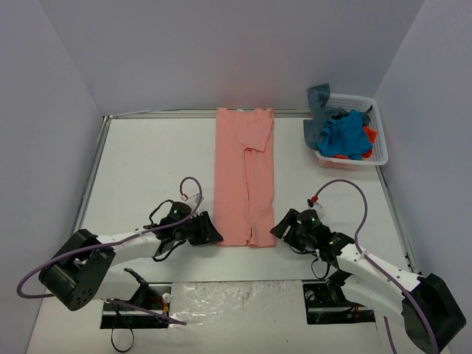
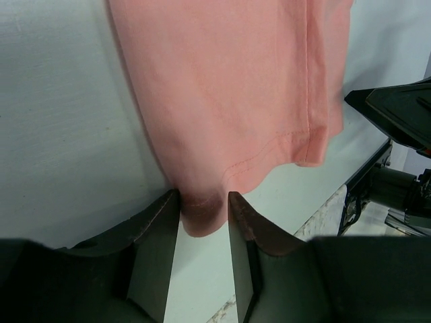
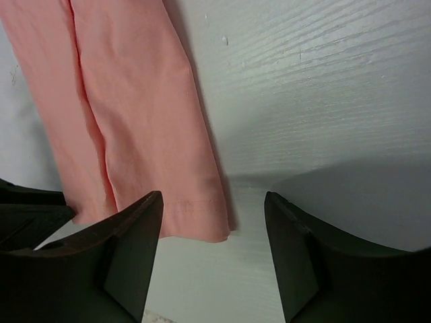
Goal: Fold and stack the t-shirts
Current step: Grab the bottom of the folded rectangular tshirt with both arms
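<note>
A salmon-pink t-shirt [image 1: 243, 177] lies on the white table, folded lengthwise into a long strip with its hem towards me. My left gripper [image 1: 214, 234] sits low at the hem's left corner. In the left wrist view the jaws [image 2: 203, 198] stand partly open, with that corner of the shirt [image 2: 236, 81] between the fingertips. My right gripper [image 1: 276, 227] is at the hem's right corner. In the right wrist view it [image 3: 214, 198] is wide open and empty, and the shirt's corner [image 3: 135, 101] lies on the table just beyond its left finger.
A white lattice basket [image 1: 380, 144] at the back right holds a bright blue shirt [image 1: 346, 136], a grey-blue shirt [image 1: 318, 110] draped over its rim and an orange-red one [image 1: 369, 134]. Grey walls enclose the table.
</note>
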Motion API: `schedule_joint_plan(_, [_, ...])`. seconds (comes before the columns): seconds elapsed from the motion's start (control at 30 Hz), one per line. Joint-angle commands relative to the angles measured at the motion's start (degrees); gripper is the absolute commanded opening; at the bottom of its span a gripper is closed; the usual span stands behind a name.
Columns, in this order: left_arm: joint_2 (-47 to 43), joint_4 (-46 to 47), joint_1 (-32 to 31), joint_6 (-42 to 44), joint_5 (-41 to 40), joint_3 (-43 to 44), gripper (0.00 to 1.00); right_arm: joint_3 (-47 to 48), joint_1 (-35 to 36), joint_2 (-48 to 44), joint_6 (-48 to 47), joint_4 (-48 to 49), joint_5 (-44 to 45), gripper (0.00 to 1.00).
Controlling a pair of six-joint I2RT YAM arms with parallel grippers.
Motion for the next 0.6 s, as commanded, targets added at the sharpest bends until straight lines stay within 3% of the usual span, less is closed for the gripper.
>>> schedule_joint_plan(0.0, [0.1,-5.3,-0.5,1.7,-2.3,-1.0,0.34,-1.7,0.8,1.2,1.6,2.0,-0.5,0.57])
schedule_joint_plan(0.23, [1.5,-4.4,-0.5,1.9,-2.5,-0.7,0.31,-2.9,2.0,7.4,2.3,9.6,-2.0,0.4])
schedule_joint_plan(0.57, [1.7,-4.6,-0.5,1.7,-2.1,-0.6,0.3,-2.1,4.8,12.1,3.5,10.5,-1.9,0.38])
